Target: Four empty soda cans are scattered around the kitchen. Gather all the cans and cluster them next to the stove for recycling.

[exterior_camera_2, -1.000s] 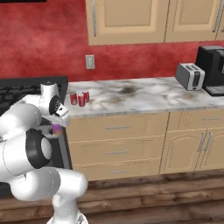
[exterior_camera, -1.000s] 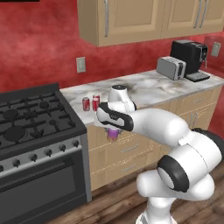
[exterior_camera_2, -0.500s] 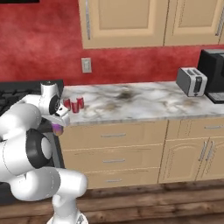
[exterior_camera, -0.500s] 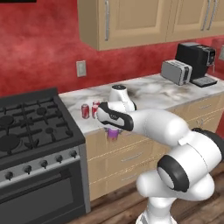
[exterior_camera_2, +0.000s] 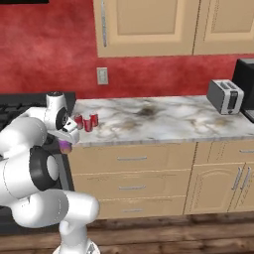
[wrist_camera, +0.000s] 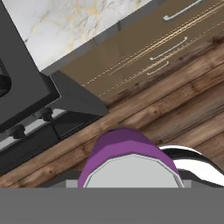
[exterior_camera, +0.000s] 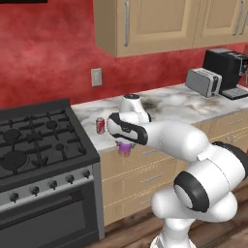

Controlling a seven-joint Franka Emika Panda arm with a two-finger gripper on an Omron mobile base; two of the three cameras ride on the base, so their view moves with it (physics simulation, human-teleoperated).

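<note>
Red walls and light wooden cabinets frame a marble countertop (exterior_camera: pixel 169 104) that abuts the black stove (exterior_camera: pixel 38 145) at left.

Left base view: one red soda can (exterior_camera: pixel 100 125) stands on the countertop just beside the stove's right edge. The white arm reaches across to that edge, and the gripper (exterior_camera: pixel 125 145) points downward in front of the counter edge, clenched on the purple soda can (exterior_camera: pixel 125 148), whose lower part hangs below the hand, over the drawer fronts and clear of the countertop. A silver toaster (exterior_camera: pixel 204 82) and a black coffee machine (exterior_camera: pixel 226 67) stand side by side at the far right; a wall outlet (exterior_camera: pixel 97 76) sits above the counter.

Right base view: three red cans (exterior_camera_2: pixel 84 121) stand touching or nearly so, near the left end of the marble, close to the stove (exterior_camera_2: pixel 20 106). The purple can (exterior_camera_2: pixel 65 144) shows under the gripper (exterior_camera_2: pixel 66 141), in front of and below the counter edge. The toaster (exterior_camera_2: pixel 224 96) stands far to the right.

Hand view: the purple can (wrist_camera: pixel 122 153), silver top (wrist_camera: pixel 131 173) toward the camera, sits at the lower centre, above wooden floor (wrist_camera: pixel 175 109). Beyond it lie the stove front with knobs (wrist_camera: pixel 17 130), the drawer fronts (wrist_camera: pixel 148 52) and the marble edge (wrist_camera: pixel 65 22). The fingertips themselves are hidden.
</note>
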